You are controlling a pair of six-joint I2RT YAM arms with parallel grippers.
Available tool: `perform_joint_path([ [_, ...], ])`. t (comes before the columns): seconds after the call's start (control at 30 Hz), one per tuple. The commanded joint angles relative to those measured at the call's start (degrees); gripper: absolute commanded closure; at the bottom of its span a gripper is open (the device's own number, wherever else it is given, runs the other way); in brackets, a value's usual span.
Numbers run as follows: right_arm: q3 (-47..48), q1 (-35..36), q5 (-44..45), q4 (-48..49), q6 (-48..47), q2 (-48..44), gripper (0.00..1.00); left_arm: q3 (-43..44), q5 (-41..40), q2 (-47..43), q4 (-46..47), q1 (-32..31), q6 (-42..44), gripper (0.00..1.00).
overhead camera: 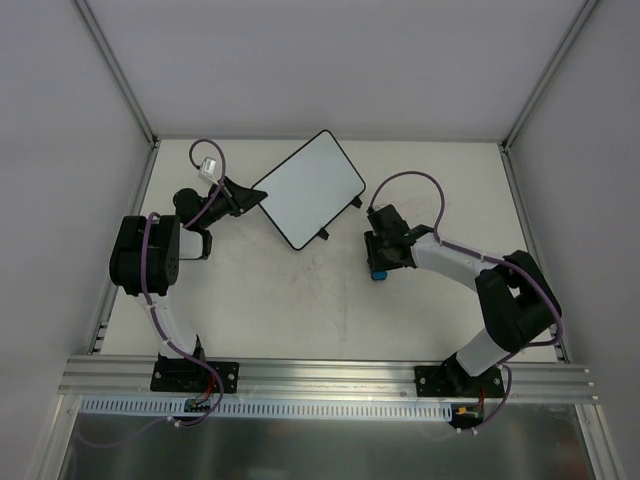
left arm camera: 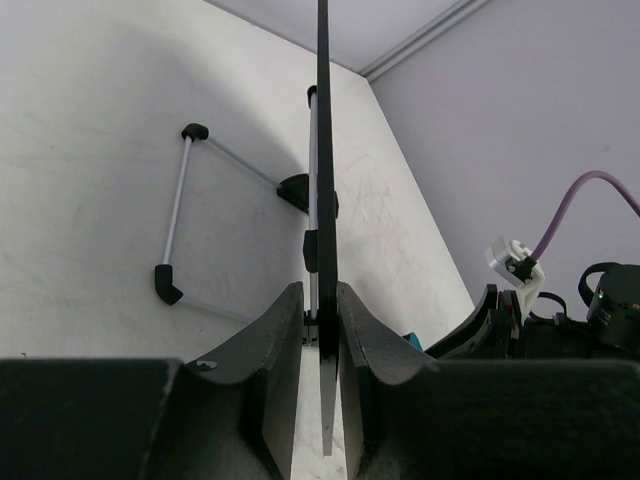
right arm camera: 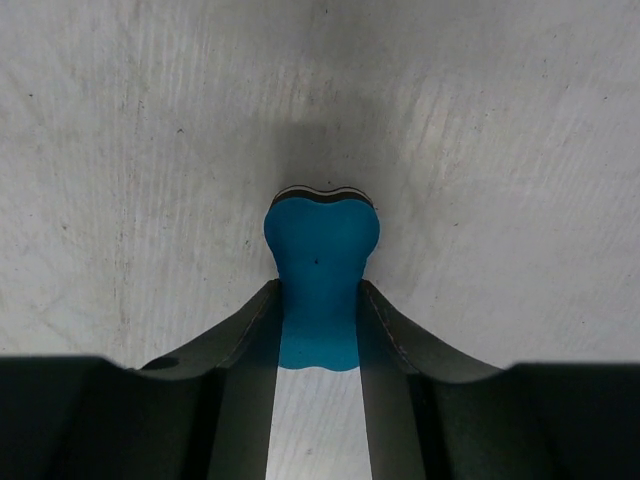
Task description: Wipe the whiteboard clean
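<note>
Left fingers (overhead camera: 240,197) clamped on the whiteboard (overhead camera: 308,188), right fingers (overhead camera: 385,255) clamped on a blue eraser (overhead camera: 379,273).
From above, the whiteboard sits diagonally at the back middle of the worktop (overhead camera: 300,310), white face up, its left corner between the left fingers; the eraser is well apart from it, to the right, low over the worktop; the left wrist view shows the whiteboard (left arm camera: 326,200) edge-on, pinched between both fingers (left arm camera: 275,340), its wire stand (left arm camera: 175,215) folded out to the left; the right wrist view shows the eraser (right arm camera: 320,250) squeezed between the fingers (right arm camera: 250,340).
</note>
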Motion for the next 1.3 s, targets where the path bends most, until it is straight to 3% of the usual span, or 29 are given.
perform_joint_path([
  [0.0, 0.9, -0.1, 1.0, -0.8, 1.1, 0.7, 0.61, 1.0, 1.8, 0.2, 7.2, 0.1, 0.6, 0.78],
  [0.2, 0.8, -0.1, 1.5, -0.8, 1.1, 0.5, 0.35, 1.0, 2.0, 0.2, 7.2, 0.2, 0.4, 0.74],
  [0.23, 0.8, -0.1, 1.5, -0.9, 1.2, 0.4, 0.23, 1.0, 2.1, 0.1, 7.3, 0.2, 0.4, 0.74],
  [0.3, 0.6, -0.1, 1.8, -1.1, 1.3, 0.2, 0.14, 1.0, 2.0, 0.0, 7.3, 0.2, 0.4, 0.73],
  [0.33, 0.5, -0.1, 2.0, -1.0, 1.3, -0.2, 0.06, 1.0, 2.1, 0.0, 7.3, 0.3, 0.4, 0.70],
  [0.4, 0.4, -0.1, 2.4, -1.0, 1.3, -0.6, 0.02, 1.0, 2.0, -0.1, 7.3, 0.2, 0.4, 0.64],
  [0.43, 0.2, -0.1, 2.5, -1.0, 1.2, -0.9, 0.01, 0.9, 2.0, -0.2, 7.3, 0.3, 0.4, 0.57],
  [0.7, 0.0, -0.1, 2.8, -1.1, 1.2, -2.1, 0.01, 0.5, 1.9, -0.5, 7.7, 0.7, 0.4, 0.38],
  [0.77, -0.1, -0.1, 2.6, -1.1, 1.2, -2.3, 0.01, 0.3, 2.2, -0.6, 8.6, 0.7, 0.3, 0.27],
  [0.83, -0.2, -0.1, 2.2, -1.0, 1.0, -2.6, 0.01, -0.4, 2.2, -0.9, 10.9, 0.7, 0.1, 0.02],
  [1.03, -0.8, -0.1, 2.5, -1.0, 1.0, -5.0, 0.01, -2.6, 0.0, -3.8, 8.3, 0.8, 3.0, 0.01],
  [1.27, -3.1, -0.2, 5.3, -0.9, 1.5, -12.7, 0.01, -6.5, -3.8, -14.8, -3.6, 1.1, 9.4, 0.01],
])
